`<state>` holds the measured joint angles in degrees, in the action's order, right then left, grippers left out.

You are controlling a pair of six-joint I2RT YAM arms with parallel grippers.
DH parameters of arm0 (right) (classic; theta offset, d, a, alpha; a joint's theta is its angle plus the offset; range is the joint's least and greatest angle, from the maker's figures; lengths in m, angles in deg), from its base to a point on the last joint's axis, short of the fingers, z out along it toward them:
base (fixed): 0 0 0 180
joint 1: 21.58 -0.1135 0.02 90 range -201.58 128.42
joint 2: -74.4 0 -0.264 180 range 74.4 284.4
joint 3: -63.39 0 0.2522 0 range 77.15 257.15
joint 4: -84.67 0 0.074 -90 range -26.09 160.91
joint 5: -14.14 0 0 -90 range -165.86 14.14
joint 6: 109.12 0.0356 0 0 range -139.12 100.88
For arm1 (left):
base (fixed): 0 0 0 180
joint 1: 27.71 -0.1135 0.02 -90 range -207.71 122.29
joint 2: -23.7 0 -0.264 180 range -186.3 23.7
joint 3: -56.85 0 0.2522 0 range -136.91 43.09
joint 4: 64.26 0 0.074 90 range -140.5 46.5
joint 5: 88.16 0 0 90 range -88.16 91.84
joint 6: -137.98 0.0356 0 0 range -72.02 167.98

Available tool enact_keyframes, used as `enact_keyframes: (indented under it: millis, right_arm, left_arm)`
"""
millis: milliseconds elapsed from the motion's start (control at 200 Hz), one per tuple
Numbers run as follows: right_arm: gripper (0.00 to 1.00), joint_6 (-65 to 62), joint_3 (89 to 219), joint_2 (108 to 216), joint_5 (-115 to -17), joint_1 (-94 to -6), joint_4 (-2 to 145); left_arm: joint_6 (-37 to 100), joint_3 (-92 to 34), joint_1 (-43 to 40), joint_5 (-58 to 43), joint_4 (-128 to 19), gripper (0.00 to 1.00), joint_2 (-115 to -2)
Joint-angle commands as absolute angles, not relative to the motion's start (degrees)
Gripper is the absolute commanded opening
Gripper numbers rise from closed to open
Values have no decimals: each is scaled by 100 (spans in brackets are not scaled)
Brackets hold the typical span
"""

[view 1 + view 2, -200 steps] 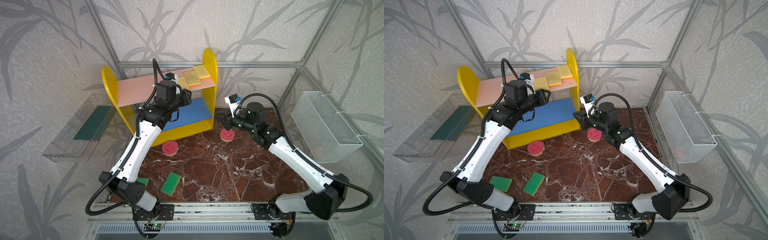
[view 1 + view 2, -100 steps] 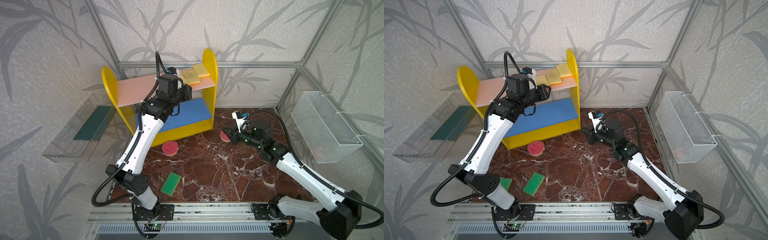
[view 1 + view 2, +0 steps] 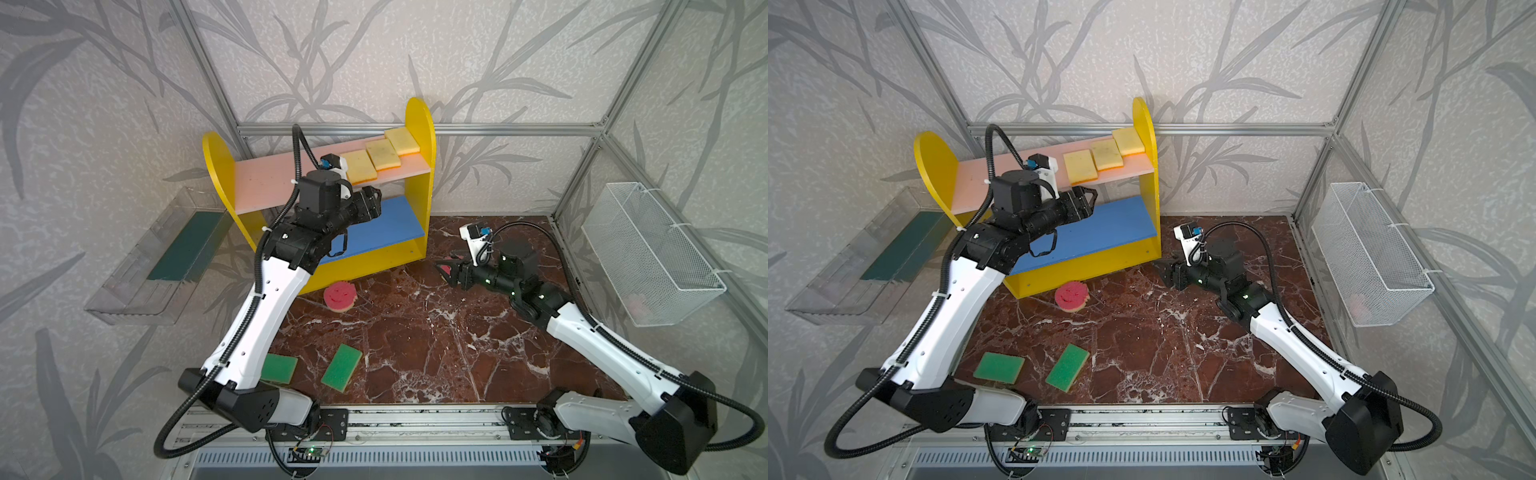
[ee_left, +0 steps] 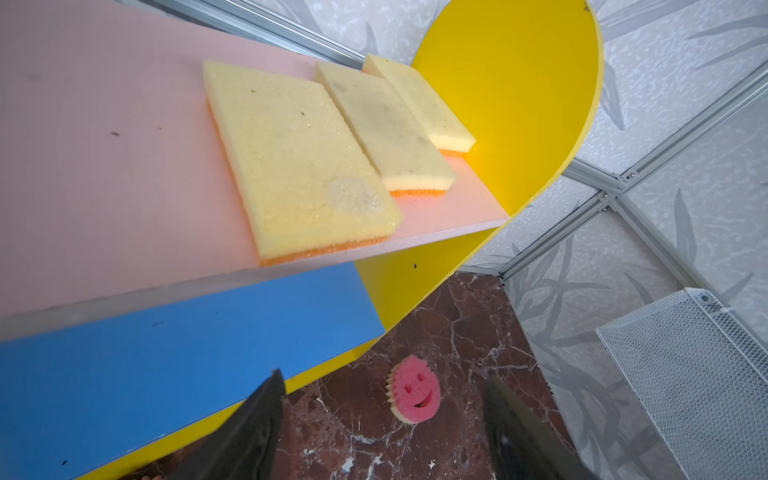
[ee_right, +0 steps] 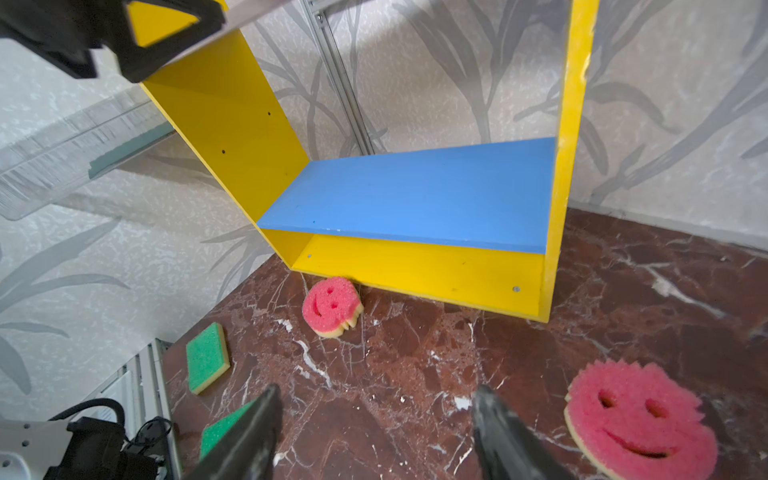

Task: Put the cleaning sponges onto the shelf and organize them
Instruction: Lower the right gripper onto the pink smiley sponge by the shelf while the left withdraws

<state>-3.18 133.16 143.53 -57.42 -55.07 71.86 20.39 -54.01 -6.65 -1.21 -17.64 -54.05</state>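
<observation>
Three yellow sponges (image 4: 299, 166) with orange undersides lie side by side on the pink top board of the shelf (image 3: 419, 166). My left gripper (image 4: 384, 378) hangs open and empty in front of that board, over the blue board. On the marble floor lie two green sponges (image 3: 279, 368) (image 3: 341, 368) and a pink smiley sponge (image 3: 340, 296) by the shelf's base. A second pink smiley sponge (image 5: 640, 419) lies flat just outside one finger of my right gripper (image 5: 376, 390). That gripper is open and well above the floor, with nothing between its fingers.
A white wire basket (image 3: 648, 249) hangs on the right wall with something pale pink in it. A clear plastic tray (image 3: 166, 257) with a dark green mat sits on the left. The blue board (image 5: 415, 199) and yellow base are bare.
My left gripper opened and drew back, leaving a third yellow sponge on the pink board. My right gripper came down and opened.
</observation>
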Motion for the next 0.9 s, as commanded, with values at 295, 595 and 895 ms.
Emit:
enact_keyframes:
  millis: [295,595,895]
  right_arm:
    - [85,37,12831,15531,-5601,-6387,7810]
    - [87,370,13353,17049,-5203,-6877,8155]
    - [88,742,14959,18917,-5527,-7381,8074]
  left_arm:
    - [1213,-2098,-541,215,-1050,76,-2869]
    - [448,123,-546,657,-1174,69,-1508]
    - [316,795,-539,1041,-745,84,-549]
